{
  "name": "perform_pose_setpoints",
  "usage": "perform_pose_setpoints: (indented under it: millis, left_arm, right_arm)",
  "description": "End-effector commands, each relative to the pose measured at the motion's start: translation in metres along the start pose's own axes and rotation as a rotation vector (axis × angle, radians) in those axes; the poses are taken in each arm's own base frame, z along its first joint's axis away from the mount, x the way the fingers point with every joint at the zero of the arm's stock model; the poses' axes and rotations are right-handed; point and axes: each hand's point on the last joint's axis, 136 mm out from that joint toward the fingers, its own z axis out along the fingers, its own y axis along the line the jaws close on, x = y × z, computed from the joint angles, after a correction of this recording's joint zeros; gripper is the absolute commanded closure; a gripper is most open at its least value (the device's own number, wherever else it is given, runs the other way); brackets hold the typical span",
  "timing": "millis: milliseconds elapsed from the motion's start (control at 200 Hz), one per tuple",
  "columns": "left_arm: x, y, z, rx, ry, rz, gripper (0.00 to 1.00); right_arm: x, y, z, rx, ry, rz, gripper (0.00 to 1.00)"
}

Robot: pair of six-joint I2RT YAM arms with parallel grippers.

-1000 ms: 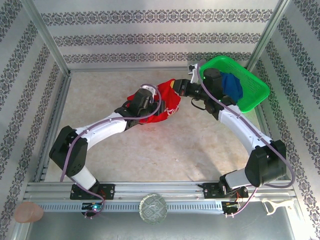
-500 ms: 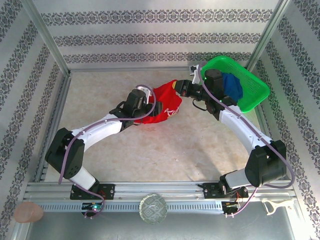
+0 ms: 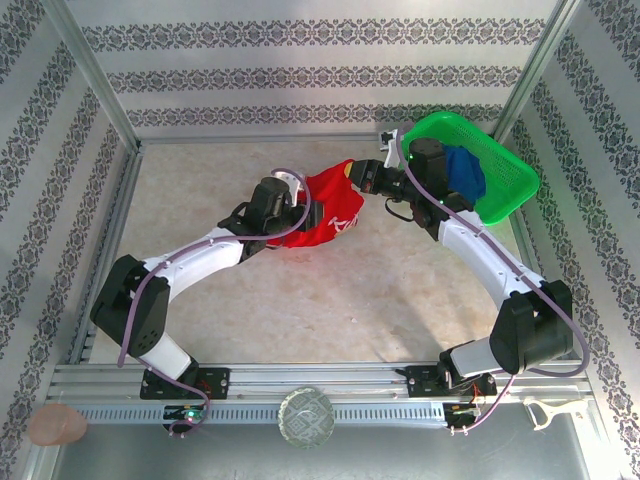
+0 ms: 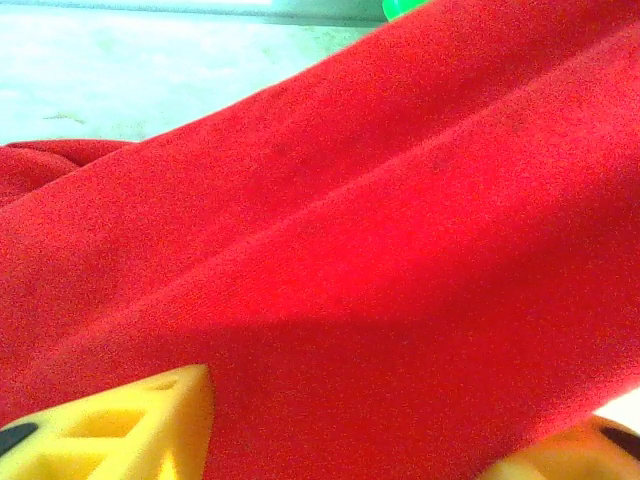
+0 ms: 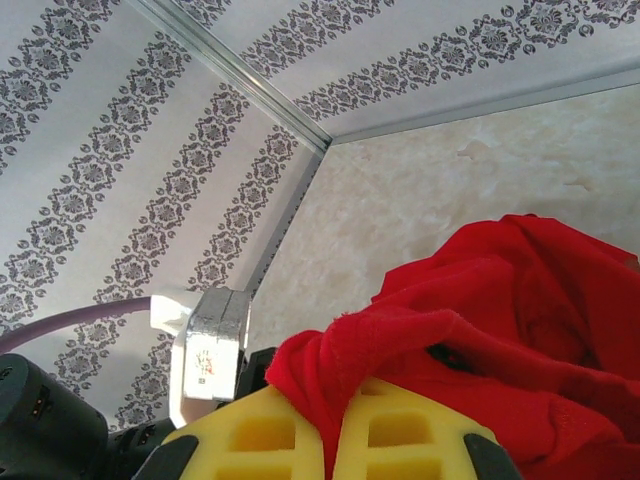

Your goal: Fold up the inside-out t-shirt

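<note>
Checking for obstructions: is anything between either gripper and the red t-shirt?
Nothing visible. The right gripper is shut on a fold of the t-shirt, and the cloth drapes straight across the left gripper, whose fingers stand apart.

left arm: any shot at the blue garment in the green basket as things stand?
Probably not. The blue garment sits in the green basket at the far right, and the right arm stretches across in between, with the right gripper shut on the red t-shirt.
</note>
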Motion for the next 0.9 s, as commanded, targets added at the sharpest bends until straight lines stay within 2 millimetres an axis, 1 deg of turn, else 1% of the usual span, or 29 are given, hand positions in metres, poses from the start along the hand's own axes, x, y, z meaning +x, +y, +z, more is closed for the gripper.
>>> perform_pose_setpoints:
  millis: [0,20,75,140,210,245,280,320,345,360,385,425,470,510,580,600,640,695,734,799,849,894]
  left_arm:
    - [-0.006,-0.002,0.016,0.030,0.003,-0.009,0.45]
    - [-0.005,-0.002,0.019,0.032,0.009,-0.009,0.51]
    - [-0.008,-0.003,0.025,0.038,0.014,-0.005,0.78]
    - [-0.016,-0.003,0.027,0.050,0.016,-0.006,1.00]
    - [-0.033,-0.007,0.018,0.078,-0.003,-0.013,1.00]
    - [-0.042,-0.010,0.010,0.092,-0.017,-0.021,1.00]
    - [-0.053,-0.014,-0.001,0.122,-0.033,-0.038,1.00]
    - [-0.064,-0.020,-0.012,0.165,-0.047,-0.069,1.00]
    - [-0.069,-0.023,-0.018,0.187,-0.055,-0.093,1.00]
    - [-0.073,-0.024,-0.022,0.199,-0.059,-0.104,1.00]
    - [-0.078,-0.026,-0.028,0.218,-0.065,-0.128,1.00]
    - [-0.082,-0.029,-0.035,0.243,-0.065,-0.153,1.00]
    - [-0.084,-0.030,-0.040,0.256,-0.064,-0.173,1.00]
    - [-0.084,-0.032,-0.043,0.266,-0.060,-0.183,1.00]
    - [-0.083,-0.033,-0.045,0.278,-0.052,-0.200,1.00]
    - [-0.082,-0.033,-0.045,0.279,-0.048,-0.205,1.00]
    - [-0.081,-0.032,-0.044,0.284,-0.041,-0.213,1.00]
    - [-0.080,-0.034,-0.043,0.297,-0.036,-0.218,1.00]
    - [-0.079,-0.036,-0.043,0.306,-0.030,-0.223,1.00]
    - [-0.079,-0.037,-0.044,0.314,-0.025,-0.228,1.00]
    - [-0.080,-0.039,-0.045,0.322,-0.025,-0.230,1.00]
    - [-0.082,-0.041,-0.047,0.329,-0.028,-0.233,1.00]
  right_arm:
    - [-0.017,0.019,-0.008,-0.036,-0.049,-0.033,1.00]
    - [-0.018,0.019,-0.008,-0.035,-0.050,-0.032,1.00]
    - [-0.016,0.016,-0.006,-0.027,-0.047,-0.028,1.00]
    - [-0.016,0.007,-0.005,-0.002,-0.051,-0.016,1.00]
    - [-0.018,-0.011,0.001,0.044,-0.049,0.009,1.00]
    - [-0.019,-0.025,0.005,0.080,-0.043,0.029,1.00]
    - [-0.019,-0.043,0.011,0.122,-0.034,0.052,0.99]
    - [-0.019,-0.065,0.017,0.183,-0.021,0.078,0.78]
    - [-0.019,-0.076,0.020,0.204,-0.013,0.090,0.64]
    - [-0.018,-0.081,0.022,0.213,-0.008,0.097,0.57]
    - [-0.015,-0.088,0.025,0.226,0.002,0.108,0.50]
    - [-0.011,-0.093,0.026,0.239,0.006,0.119,0.43]
    - [-0.004,-0.091,0.024,0.242,-0.001,0.119,0.38]
    - [0.005,-0.086,0.019,0.252,-0.004,0.114,0.37]
    - [0.020,-0.076,0.005,0.285,-0.028,0.095,0.34]
    - [0.027,-0.075,0.001,0.302,-0.034,0.094,0.34]
    - [0.038,-0.067,-0.010,0.327,-0.059,0.082,0.31]
    - [0.054,-0.059,-0.018,0.359,-0.081,0.062,0.29]
    - [0.068,-0.050,-0.019,0.366,-0.081,0.042,0.26]
    - [0.085,-0.043,-0.014,0.389,-0.072,0.007,0.24]
    - [0.093,-0.043,-0.007,0.410,-0.059,-0.015,0.23]
    - [0.094,-0.045,0.000,0.419,-0.052,-0.019,0.22]
